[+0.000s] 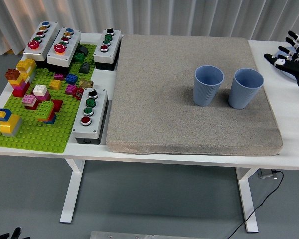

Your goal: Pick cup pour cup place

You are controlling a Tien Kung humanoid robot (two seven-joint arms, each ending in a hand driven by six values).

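Two ribbed blue plastic cups (208, 84) stand upright side by side on the grey foam mat (164, 99) — neither grasped. The right robot hand (292, 56) hovers well apart, fingers spread, empty — picking, pouring, placing all seem done.

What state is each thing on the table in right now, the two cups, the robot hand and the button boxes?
Left blue cup: upright on the grey mat, free.
Right blue cup: upright on the mat, free, apart from the left cup.
Right hand: open, raised at the right edge, holding nothing.
Button boxes: resting, untouched.
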